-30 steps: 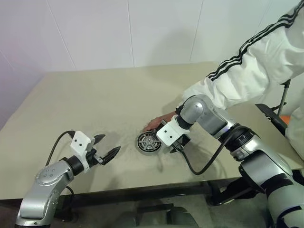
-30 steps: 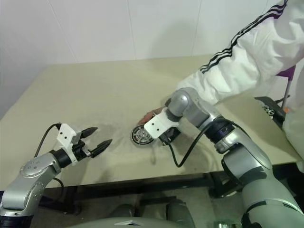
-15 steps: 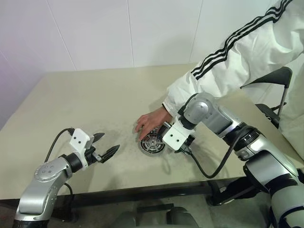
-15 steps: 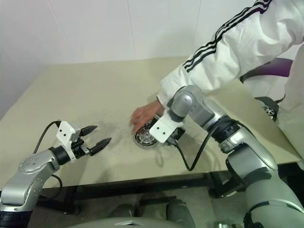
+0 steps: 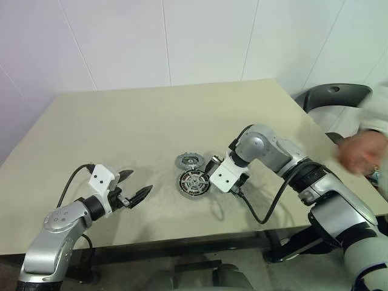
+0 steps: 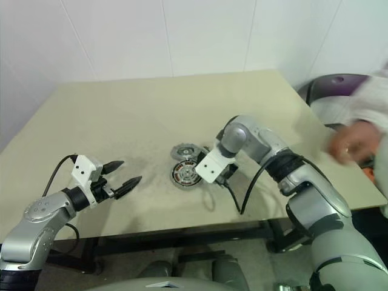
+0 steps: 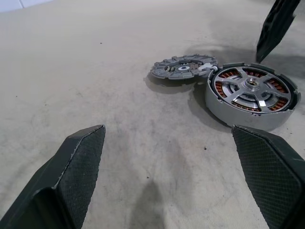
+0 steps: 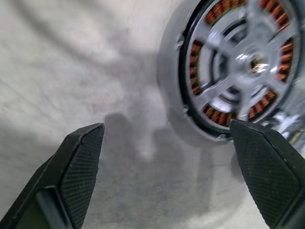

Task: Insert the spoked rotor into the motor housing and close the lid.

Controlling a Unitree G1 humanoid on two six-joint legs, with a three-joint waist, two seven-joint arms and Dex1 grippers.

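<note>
The motor housing [image 5: 182, 185], a silver ring with copper windings, lies on the table near its middle. The spoked rotor [image 7: 249, 89] sits inside it, copper showing between its spokes. The lid [image 5: 189, 161], a flat grey disc with an uneven edge, lies on the table just behind the housing, close against it. My right gripper [image 8: 167, 131] points down just to the right of the housing, open, with nothing between its fingers. My left gripper [image 5: 139, 183] hovers open and empty over the table, well to the left of the housing.
A person's hand [image 5: 357, 151] is off the table's right edge, blurred. A dark chair [image 5: 332, 96] stands beyond that edge. A black cable [image 5: 267, 209] loops from my right wrist. The tan table [image 5: 121, 121] stretches bare to the back and left.
The person's hand has pulled away from the housing to the far right, leaving the lid on the table behind it. My right gripper has sunk a little beside the housing. The left arm held still.
</note>
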